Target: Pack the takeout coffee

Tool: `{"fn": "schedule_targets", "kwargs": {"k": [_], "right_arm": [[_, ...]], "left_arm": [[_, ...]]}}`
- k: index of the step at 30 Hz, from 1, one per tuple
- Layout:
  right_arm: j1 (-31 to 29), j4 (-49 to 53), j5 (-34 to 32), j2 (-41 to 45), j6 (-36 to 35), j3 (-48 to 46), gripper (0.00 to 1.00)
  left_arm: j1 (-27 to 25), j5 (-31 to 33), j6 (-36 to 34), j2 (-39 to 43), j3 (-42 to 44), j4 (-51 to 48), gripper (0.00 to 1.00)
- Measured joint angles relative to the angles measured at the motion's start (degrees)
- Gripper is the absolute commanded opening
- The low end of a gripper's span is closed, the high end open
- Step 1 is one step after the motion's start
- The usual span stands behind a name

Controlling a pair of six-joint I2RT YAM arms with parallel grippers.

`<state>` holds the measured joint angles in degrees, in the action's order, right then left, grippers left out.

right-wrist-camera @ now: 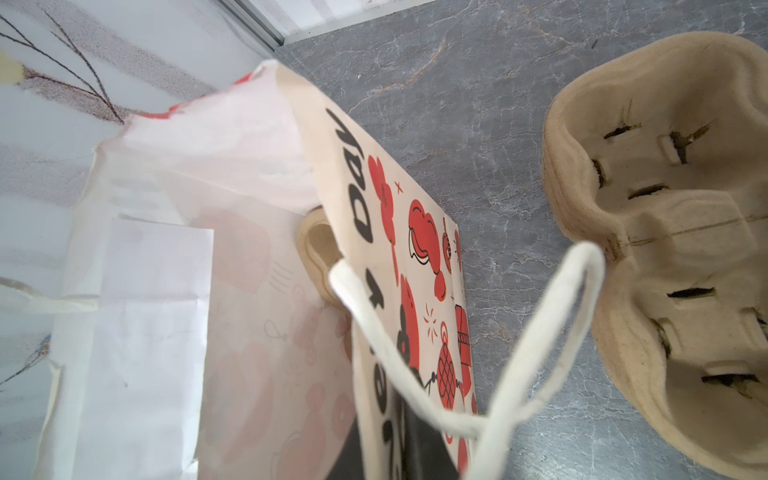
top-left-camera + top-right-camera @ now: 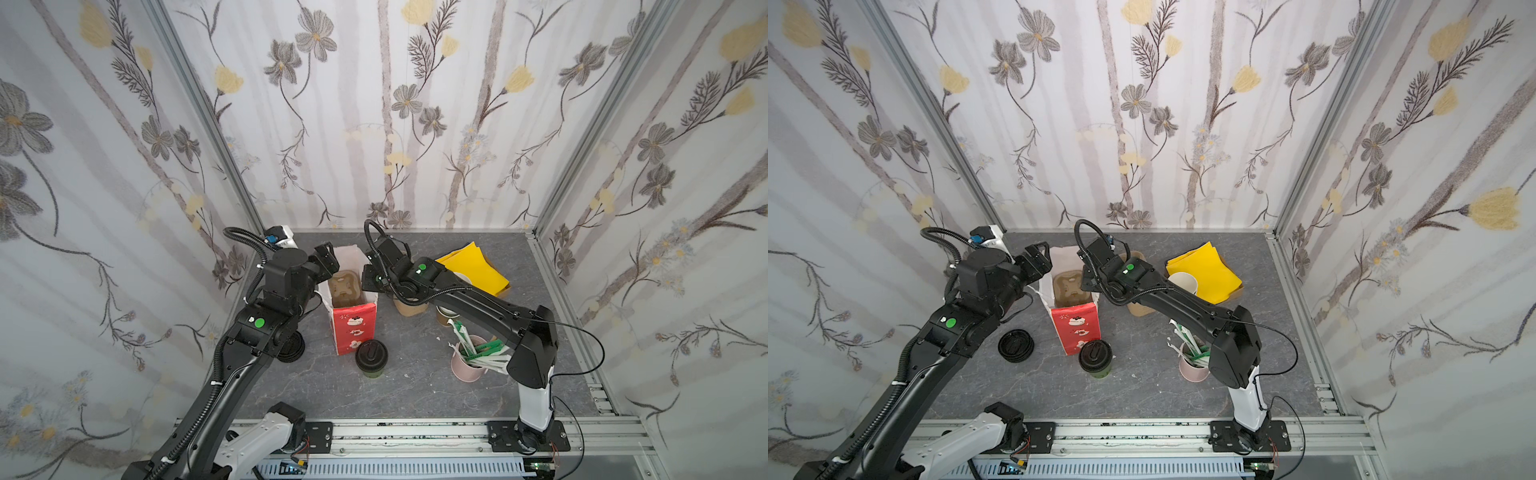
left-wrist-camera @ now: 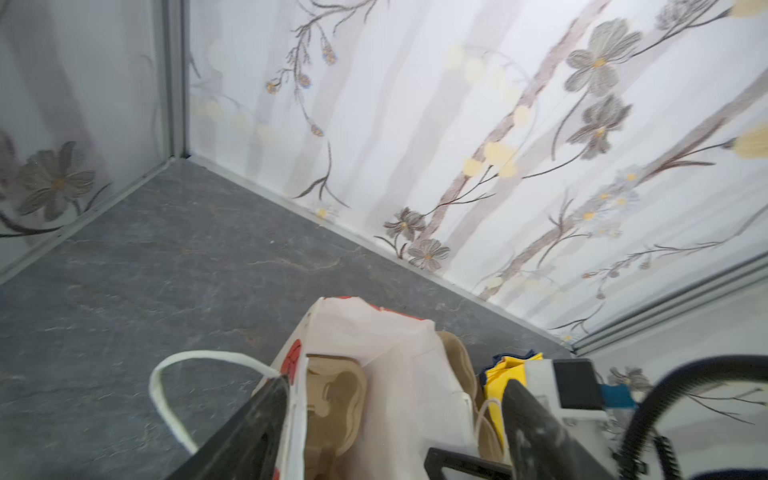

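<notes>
The takeout coffee (image 2: 371,357) stands upright on the tabletop (image 2: 415,395), just beside the near red corner of the paper bag (image 2: 354,328). It is outside the bag and apart from both arms. In both top views only its black lid and a sliver of green side show. Neither wrist view catches it.

The left end effector (image 2: 328,259) sits at the bag's far left rim. In the left wrist view its dark fingers (image 3: 253,428) stand wide apart with the bag's mouth between them, holding nothing. Their bases are cut off by the frame edge. A white rope handle (image 3: 208,354) hangs loose outside the bag.

The right end effector (image 2: 368,282) is at the bag's right rim, mostly hidden under its own wrist from above. In the right wrist view dark finger pieces show on either side of the printed wall, closed down on it. Only their tips enter the frame, and a second handle (image 1: 555,332) loops across them.

A pulp cup carrier (image 2: 1071,286) lies inside the bag, partly masked by its walls. More carriers (image 1: 665,232) sit on the tabletop beside the bag, largely covered by the right arm from above. The pink cup (image 2: 1194,370) of straws is half behind that arm's elbow. A stack of black lids (image 2: 1016,345) lies left of the bag, near the left arm.
</notes>
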<state>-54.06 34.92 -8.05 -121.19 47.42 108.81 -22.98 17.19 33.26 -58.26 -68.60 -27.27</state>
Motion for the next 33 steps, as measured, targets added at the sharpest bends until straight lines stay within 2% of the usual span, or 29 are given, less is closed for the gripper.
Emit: {"fn": "schedule_targets", "kwargs": {"k": [3, 10, 14, 19, 22, 25, 33], "right_arm": [[0.0, 0.0, 0.0, 0.1, -1.0, 0.0, 0.13], [0.1, 0.2, 0.3, 1.3, -5.3, 0.9, 0.15], [0.7, 0.2, 1.9, 0.6, -9.1, 4.1, 0.23], [1.6, 1.0, 4.3, -2.2, -10.8, 8.7, 0.37], [1.8, 2.4, 5.2, -2.5, -11.5, 12.6, 0.44], [1.9, 3.8, 6.6, -0.7, -11.5, 14.5, 0.46], [2.3, 12.8, 7.5, 6.6, -13.9, 12.4, 0.47]], "left_arm": [[3.2, -0.4, 0.4, -3.1, -2.3, -7.1, 0.84], [10.0, -6.0, 0.6, -7.8, -9.2, -12.3, 0.84], [11.2, -8.2, 0.5, -8.9, -11.4, -14.5, 0.84], [12.0, -6.3, -3.2, -11.7, -17.9, -14.9, 0.85], [12.1, -5.7, -7.9, -15.1, -21.9, -14.4, 0.87], [12.1, -7.6, -15.5, -18.8, -24.2, -13.3, 0.87], [11.7, -16.1, -45.1, -28.3, -29.8, -12.9, 0.86]]}}
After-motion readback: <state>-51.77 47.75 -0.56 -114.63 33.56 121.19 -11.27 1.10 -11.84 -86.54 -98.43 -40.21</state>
